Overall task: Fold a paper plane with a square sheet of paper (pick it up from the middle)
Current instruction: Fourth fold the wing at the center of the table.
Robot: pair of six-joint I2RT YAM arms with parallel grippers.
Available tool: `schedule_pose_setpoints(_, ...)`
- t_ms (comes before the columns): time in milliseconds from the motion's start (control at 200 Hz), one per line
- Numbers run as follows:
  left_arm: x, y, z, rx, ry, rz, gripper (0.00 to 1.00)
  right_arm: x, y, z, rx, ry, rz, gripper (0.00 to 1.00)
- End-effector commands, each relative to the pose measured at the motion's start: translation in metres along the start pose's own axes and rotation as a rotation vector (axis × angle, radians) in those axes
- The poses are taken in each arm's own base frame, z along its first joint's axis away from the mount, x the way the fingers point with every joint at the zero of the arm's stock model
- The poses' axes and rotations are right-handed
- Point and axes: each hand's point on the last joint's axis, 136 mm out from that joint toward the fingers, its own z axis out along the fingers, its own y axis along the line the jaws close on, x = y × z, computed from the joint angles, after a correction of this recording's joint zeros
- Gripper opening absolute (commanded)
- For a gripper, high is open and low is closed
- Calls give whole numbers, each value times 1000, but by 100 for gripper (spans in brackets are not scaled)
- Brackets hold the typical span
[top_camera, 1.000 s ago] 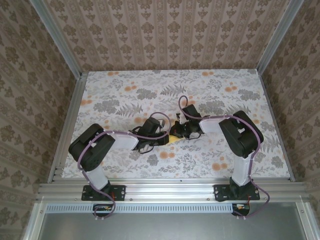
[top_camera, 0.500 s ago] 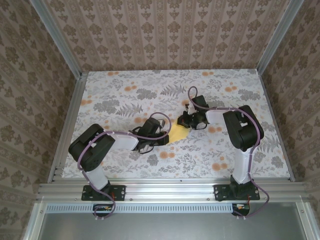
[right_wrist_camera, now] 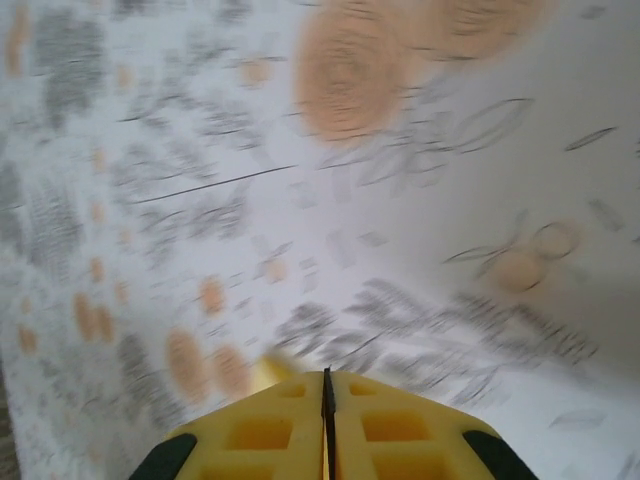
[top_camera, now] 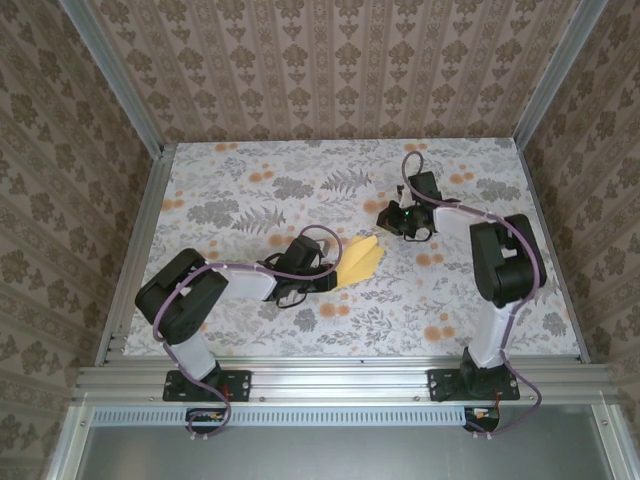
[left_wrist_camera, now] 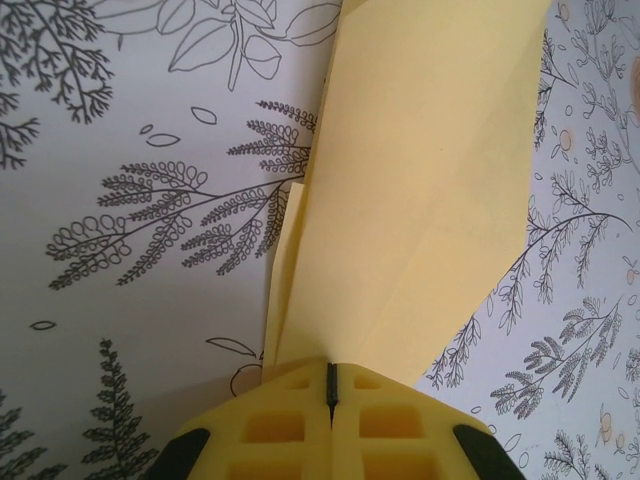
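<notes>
The pale-yellow sheet of paper (top_camera: pixel 361 258) lies folded into a long narrow shape near the middle of the table. Its creases and layered edges show close up in the left wrist view (left_wrist_camera: pixel 420 200). My left gripper (top_camera: pixel 334 276) is shut on the near left end of the paper, which comes out from between the closed yellow fingers (left_wrist_camera: pixel 331 385). My right gripper (top_camera: pixel 388 218) hovers up and to the right of the paper, apart from it. Its jaws (right_wrist_camera: pixel 326 395) are shut with nothing between them, and that view is blurred by motion.
The flower-printed tabletop (top_camera: pixel 250 330) is bordered by aluminium rails (top_camera: pixel 135 250) and patterned walls on three sides. The right forearm (top_camera: pixel 455 212) stretches across the back right part of the table.
My right gripper has let go of the paper and pulled away to the back right. The uncovered paper now lies spread out longer. My left gripper has stayed in place, still gripping.
</notes>
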Motion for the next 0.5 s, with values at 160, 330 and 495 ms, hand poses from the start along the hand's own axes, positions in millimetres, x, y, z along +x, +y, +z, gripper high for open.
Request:
schedule_pose_setpoints(160,65,57,-2,-215,228,-33,0,67,39,-11,-59,63,-48,13)
schedule_pose_setpoints(330,63,56,-1,-212,223,-31,0,107,52,14,-94,149,-39,13)
schedule_pose_setpoints(495,61,54,-1,-208,222,-28,0,130,53,39,-115,217,-14,12)
